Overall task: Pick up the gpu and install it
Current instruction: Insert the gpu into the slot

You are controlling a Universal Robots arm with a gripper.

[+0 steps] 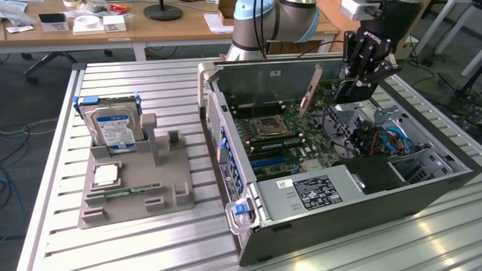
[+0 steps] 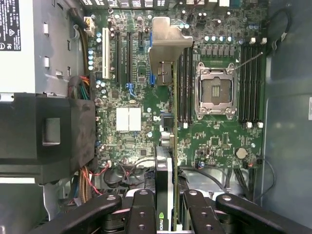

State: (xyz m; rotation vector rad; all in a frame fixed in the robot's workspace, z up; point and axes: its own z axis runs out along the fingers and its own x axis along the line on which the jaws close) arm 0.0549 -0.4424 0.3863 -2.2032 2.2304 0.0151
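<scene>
My gripper [image 2: 165, 204] is shut on the gpu [image 2: 173, 146], a thin dark card seen edge-on, with a finger on each face. The card's silver bracket [image 2: 168, 44] is at its far end. It hangs over the green motherboard [image 2: 136, 92], between the expansion slots [image 2: 119, 56] and the memory slots beside the CPU socket [image 2: 214, 92]. In the exterior view the gripper [image 1: 355, 84] hangs over the back of the open computer case [image 1: 339, 226], and the gpu's bracket [image 1: 310, 90] stands upright above the board, apart from it.
A grey power supply [image 1: 316, 189] and a drive cage with cables [image 1: 384, 141] fill the case's near end. On the exterior view's left, a grey holder [image 1: 177, 175] carries a silver hard drive with a blue label [image 1: 113, 127], a processor chip [image 1: 105, 175] and a green memory stick [image 1: 132, 190].
</scene>
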